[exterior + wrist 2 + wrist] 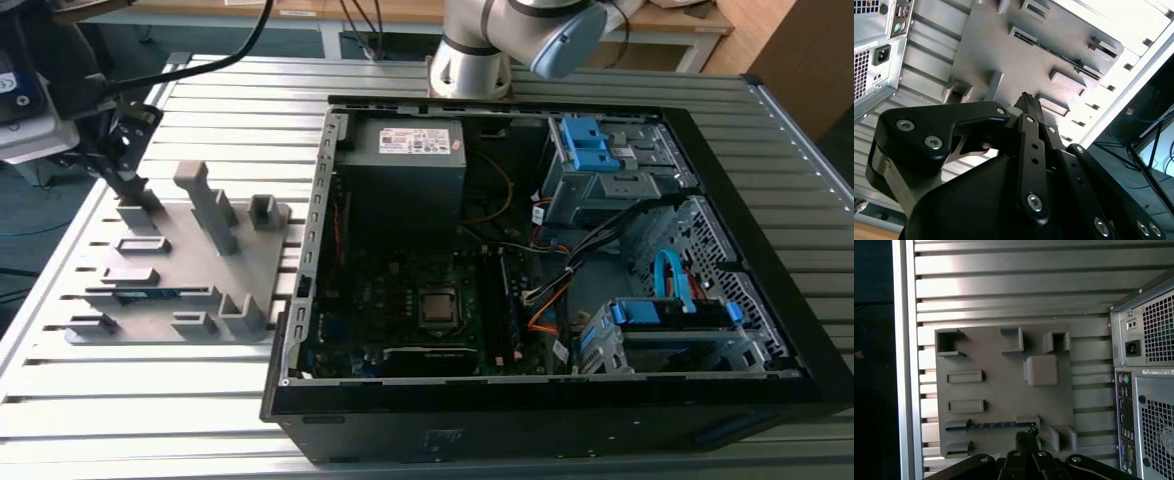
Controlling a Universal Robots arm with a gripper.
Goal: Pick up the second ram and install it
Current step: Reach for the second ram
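The second ram is a thin dark blue-green stick standing on edge in a slot of the grey plastic holder, left of the computer case in the exterior view. In the first wrist view the ram runs along the holder just past my fingertips. My gripper hangs over the holder's far end, apart from the ram. Its black fingers are pressed together with nothing between them. In the second wrist view the gripper tapers to a single point above the holder.
The open computer case lies to the exterior view's right of the holder, with its motherboard, CPU socket and blue cables inside. Upright ribs rise from the holder. The case's rear panel is beside the holder.
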